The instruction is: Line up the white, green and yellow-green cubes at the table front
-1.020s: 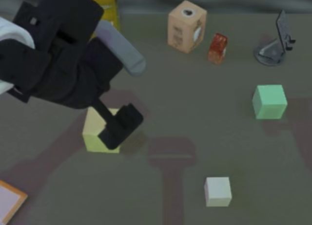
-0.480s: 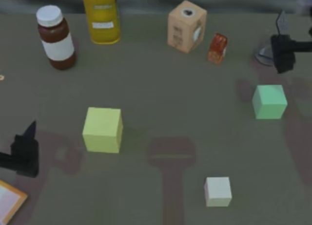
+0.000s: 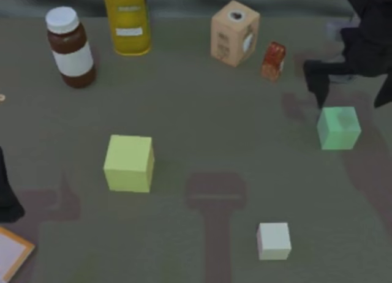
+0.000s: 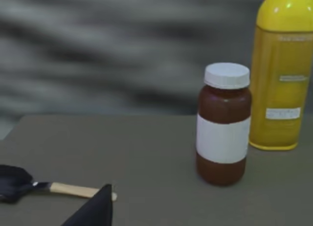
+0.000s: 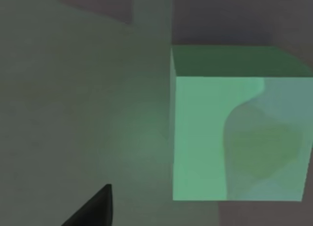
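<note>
The pale yellow-green cube [image 3: 128, 163] rests on the olive-grey table [image 3: 202, 130] left of centre, with nothing touching it. The small off-white cube [image 3: 274, 241] sits near the front, right of centre. The mint green cube [image 3: 338, 128] stands at the right and fills the right wrist view [image 5: 234, 138]. My right gripper [image 3: 351, 87] hovers open just behind and above the green cube, one fingertip [image 3: 317, 82] to its left. My left arm [image 3: 6, 197] is pulled back at the left edge; one fingertip [image 4: 100, 209] shows, with nothing held.
Along the back stand a brown bottle with a white cap [image 3: 70, 50], a yellow bottle [image 3: 127, 19], a tan printed carton [image 3: 234, 33] and a small red packet [image 3: 273, 60]. An orange-edged flat item [image 3: 9, 252] lies at the front left corner. A black spatula [image 4: 29, 184] lies far left.
My left arm left the yellow-green cube and withdrew to the left edge. My right arm came in from the right and now hangs behind the green cube. No cube moved.
</note>
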